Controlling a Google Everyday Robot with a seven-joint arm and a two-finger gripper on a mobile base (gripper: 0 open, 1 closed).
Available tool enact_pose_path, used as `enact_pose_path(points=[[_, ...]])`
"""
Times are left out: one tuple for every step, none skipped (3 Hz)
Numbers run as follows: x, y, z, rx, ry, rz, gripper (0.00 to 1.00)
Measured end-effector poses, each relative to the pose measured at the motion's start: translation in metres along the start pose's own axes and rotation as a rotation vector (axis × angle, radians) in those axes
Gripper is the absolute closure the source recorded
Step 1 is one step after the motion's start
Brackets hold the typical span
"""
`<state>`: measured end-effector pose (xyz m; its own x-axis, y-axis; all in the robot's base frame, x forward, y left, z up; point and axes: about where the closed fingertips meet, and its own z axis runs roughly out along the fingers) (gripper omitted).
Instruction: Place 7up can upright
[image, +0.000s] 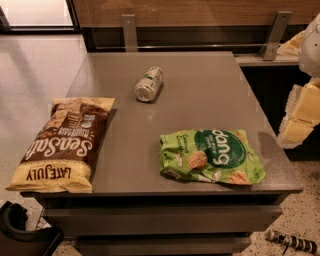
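**One can down, two snack bags, one hand at the edge**

On the grey worktop (200, 95) there are three things: one drinks can and two snack bags.

The 7up can (148, 84) lies on its side in the rear half of the worktop, a little left of the middle and well apart from both bags. It is small beside them. Its round silver end faces the camera, and its body points away toward the back. The body is silver-white with green markings; no lettering on it can be read.

The brown snack bag (62, 147) lies flat at the front left corner, with its yellow end at the front edge. Its print is upside down to the camera and reads "Sea Salt" in large white script and "LATE JULY" on the yellow band.

The green snack bag (212, 156) lies flat at the front right. It shows the word "dang" in white on a dark green round patch, with pictured chips around it.

The hand (299, 122) hangs at the right edge of the view, beside the worktop and off its surface, far from the can. It touches nothing visible, and whether it is wide or narrow cannot be told.
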<state>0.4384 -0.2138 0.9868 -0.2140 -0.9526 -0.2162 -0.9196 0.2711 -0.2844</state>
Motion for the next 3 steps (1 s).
enact_pose_path(points=[[0.0, 0.0, 0.0, 0.0, 0.0, 0.0, 0.0], [-0.001, -0.009, 0.002, 0.016, -0.019, 0.052, 0.0], [-0.012, -0.032, 0.011, 0.015, -0.064, 0.165, 0.0]])
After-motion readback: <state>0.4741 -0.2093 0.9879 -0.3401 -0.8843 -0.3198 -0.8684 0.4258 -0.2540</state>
